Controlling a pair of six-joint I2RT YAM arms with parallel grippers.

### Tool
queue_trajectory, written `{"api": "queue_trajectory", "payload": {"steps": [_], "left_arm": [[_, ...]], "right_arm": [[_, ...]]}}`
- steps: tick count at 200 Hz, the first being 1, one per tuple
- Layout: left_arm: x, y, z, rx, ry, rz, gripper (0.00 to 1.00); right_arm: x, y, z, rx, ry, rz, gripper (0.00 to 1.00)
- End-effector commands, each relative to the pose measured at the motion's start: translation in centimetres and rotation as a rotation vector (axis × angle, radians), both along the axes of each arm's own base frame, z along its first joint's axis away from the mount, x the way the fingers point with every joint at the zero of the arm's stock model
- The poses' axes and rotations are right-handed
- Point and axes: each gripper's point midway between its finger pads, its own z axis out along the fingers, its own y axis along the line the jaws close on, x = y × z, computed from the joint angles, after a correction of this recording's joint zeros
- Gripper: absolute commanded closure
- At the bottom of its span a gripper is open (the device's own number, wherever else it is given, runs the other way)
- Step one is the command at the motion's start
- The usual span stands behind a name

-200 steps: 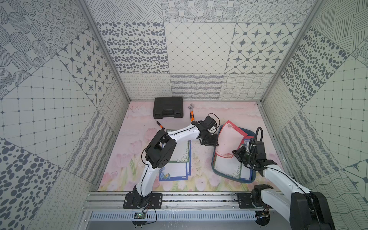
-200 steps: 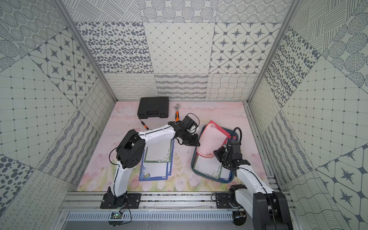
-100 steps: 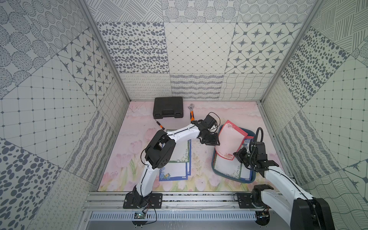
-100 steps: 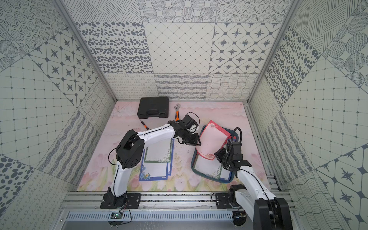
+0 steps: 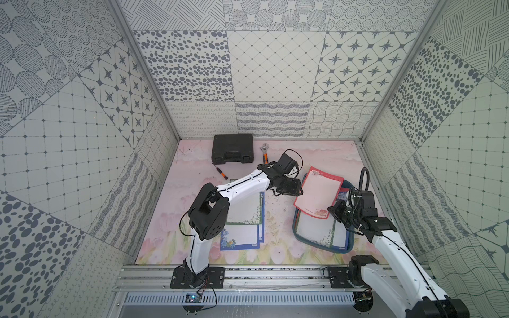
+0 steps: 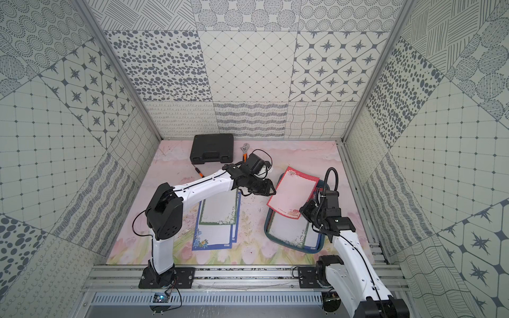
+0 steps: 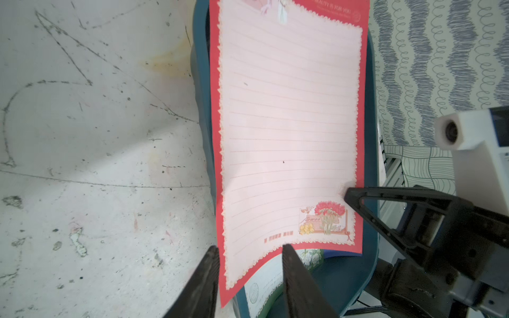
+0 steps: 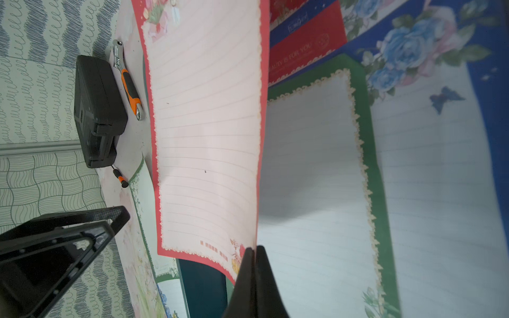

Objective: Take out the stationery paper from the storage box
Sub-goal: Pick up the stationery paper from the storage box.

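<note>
Pink mat [image 5: 192, 172]: storage box [image 5: 294, 227] holds green-bordered sheet [image 5: 314, 228].

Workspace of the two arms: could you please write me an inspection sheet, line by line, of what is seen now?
Surface: pink floral mat, scratched and stained.
Job's things: red-bordered sheet lifted above the storage box; green-bordered sheet and others inside it; taken-out sheets lie on the mat, partly under the left arm.
Clutter: black tool case, wrench, small screwdriver, towards the back.
Grippers: right gripper shut on a corner of the red-bordered sheet; left gripper open, fingers either side of another corner.
Cables: cable loop over the left wrist; black hose arching above the right arm.
Surroundings: patterned wall panels; metal rail in front.
</note>
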Motion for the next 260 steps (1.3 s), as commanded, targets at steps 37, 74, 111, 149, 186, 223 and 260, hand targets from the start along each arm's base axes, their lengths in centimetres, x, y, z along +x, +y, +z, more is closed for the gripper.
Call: {"api": "queue_trajectory", "payload": {"steps": [37, 74, 111, 149, 186, 223, 260], "left_arm": [[0.6, -0.1, 3.0, -0.048, -0.156, -0.024, 0.6], [1.5, 1.1, 5.9, -0.041, -0.313, -0.031, 0.6], [2.1, 2.6, 9.8, -0.07, -0.477, -0.022, 0.6], [1.3, 4.0, 12.6, -0.121, -0.595, -0.021, 0.6], [1.0, 5.4, 13.5, -0.118, -0.644, -0.004, 0.6], [1.6, 6.4, 14.1, -0.143, -0.635, 0.05, 0.6], [2.2, 8.0, 14.3, -0.173, -0.603, 0.125, 0.6]], "right_arm": [[-0.1, -0.8, 4.2, -0.105, -0.049, 0.054, 1.0], [-0.2, -0.9, 6.6, -0.164, -0.061, 0.119, 1.0], [-0.5, -1.1, 8.9, -0.242, -0.056, 0.196, 1.0], [-0.8, -1.7, 12.5, -0.336, -0.098, 0.256, 1.0], [-0.9, -1.3, 15.4, -0.418, -0.136, 0.346, 1.0], [-0.4, -0.1, 17.6, -0.57, -0.2, 0.466, 1.0], [0.3, 2.0, 18.1, -0.748, -0.218, 0.628, 1.0]]}}
